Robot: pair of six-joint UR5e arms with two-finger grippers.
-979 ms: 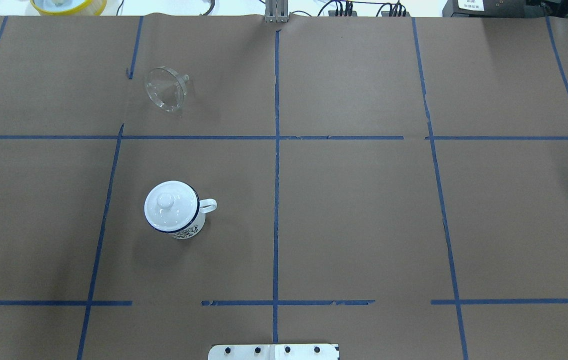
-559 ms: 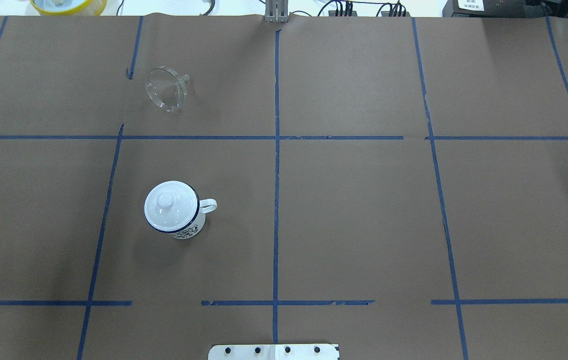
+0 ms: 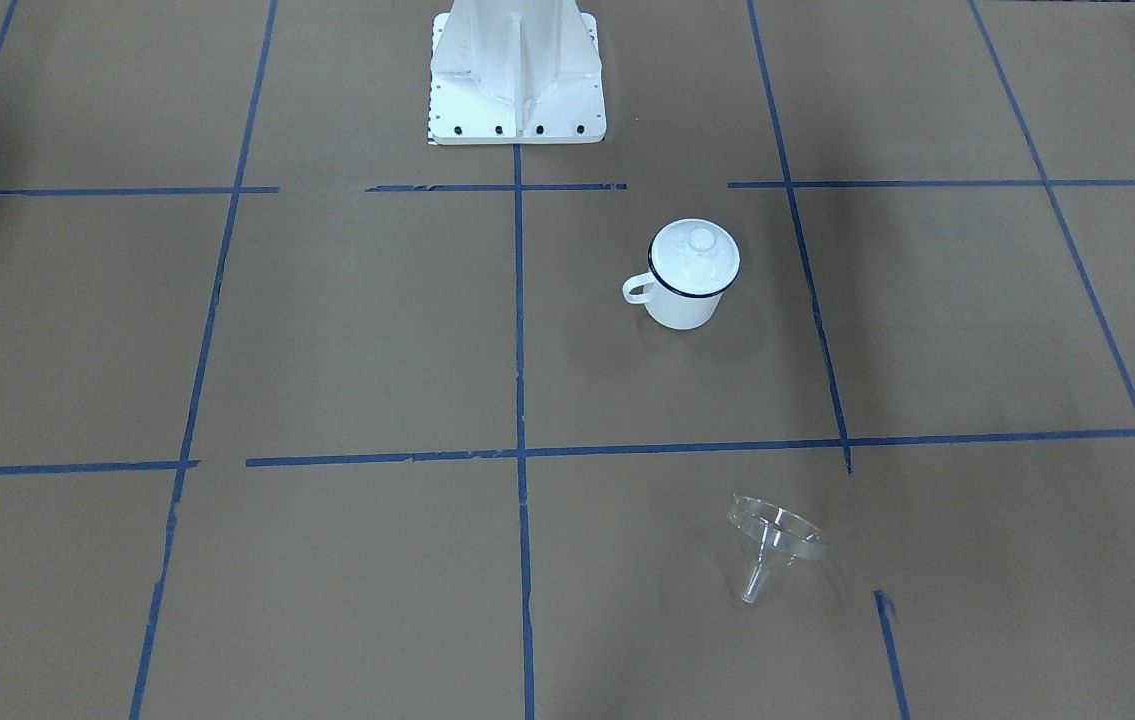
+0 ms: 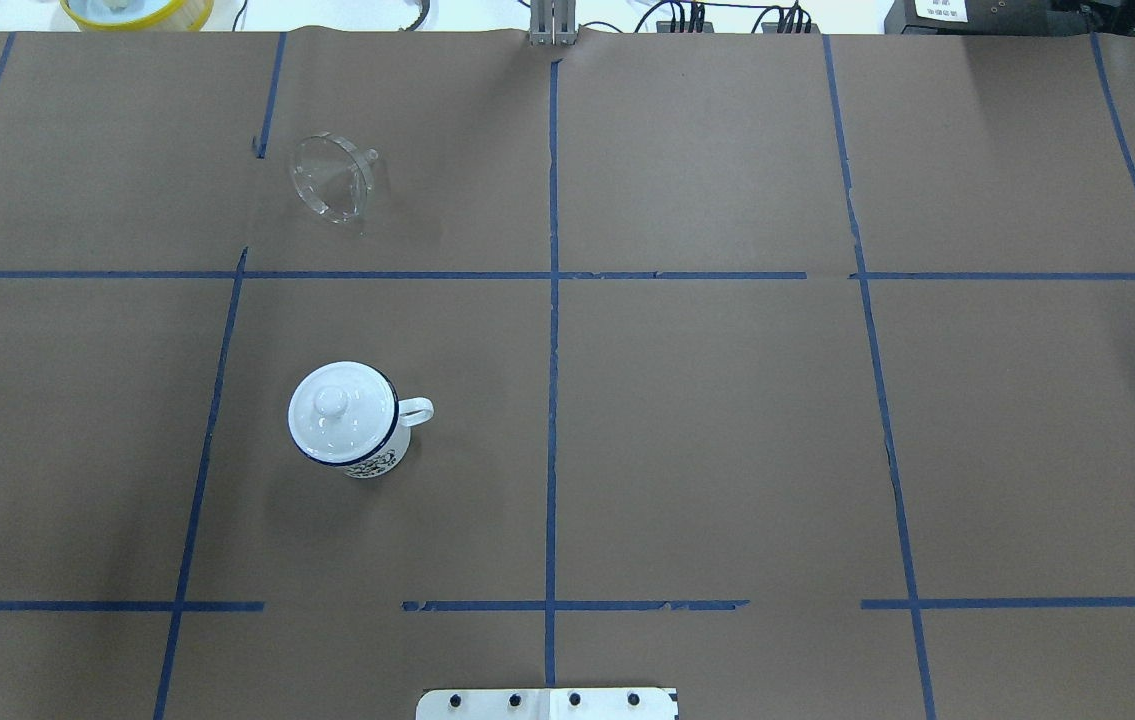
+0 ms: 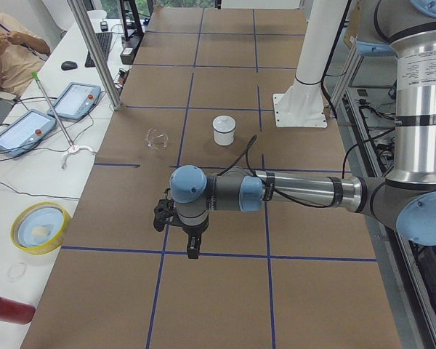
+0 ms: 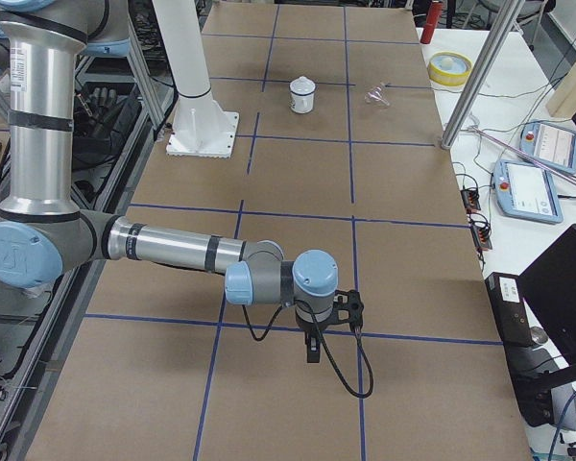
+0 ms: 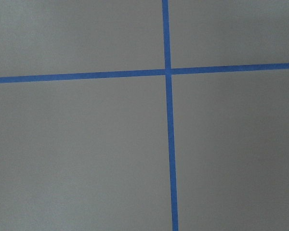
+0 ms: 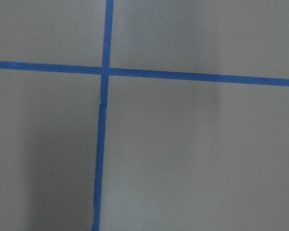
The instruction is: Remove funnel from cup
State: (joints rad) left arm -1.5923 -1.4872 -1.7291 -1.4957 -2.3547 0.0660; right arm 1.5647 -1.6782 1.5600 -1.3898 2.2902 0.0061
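Two things sit on the worktop (image 4: 727, 420), and almost nothing separates this moment from a second ago. The cup (image 3: 684, 308) stands on the same spot. The funnel (image 4: 329, 180) keeps its place too; only its outline on the 3 o'clock side wavers a little from one overhead picture to the next.

Seen from overhead, the funnel lies at 12 o'clock from the cup, well apart from it and one grid square further from the robot. It rests tipped on the paper, out of the cup. It is clear plastic, a wide round cone narrowing to a short thin spout, with a small tab on its rim.

The cup is glossy white enamel with a dark blue rim, upright, with a dark print low on its wall. Its small loop handle points to 3 o'clock in the overhead view. A white domed lid (image 3: 695, 252) with a round knob sits on it.

Matte brown paper covers the worktop, crossed by blue tape (image 4: 552, 350) in a grid.

The left gripper (image 5: 192, 249) and right gripper (image 6: 312, 346) hang over the paper at opposite ends of the worktop, far from both things. They show only in the side views, so I cannot tell how their jaws stand. Each wrist camera sees only paper and a tape crossing.
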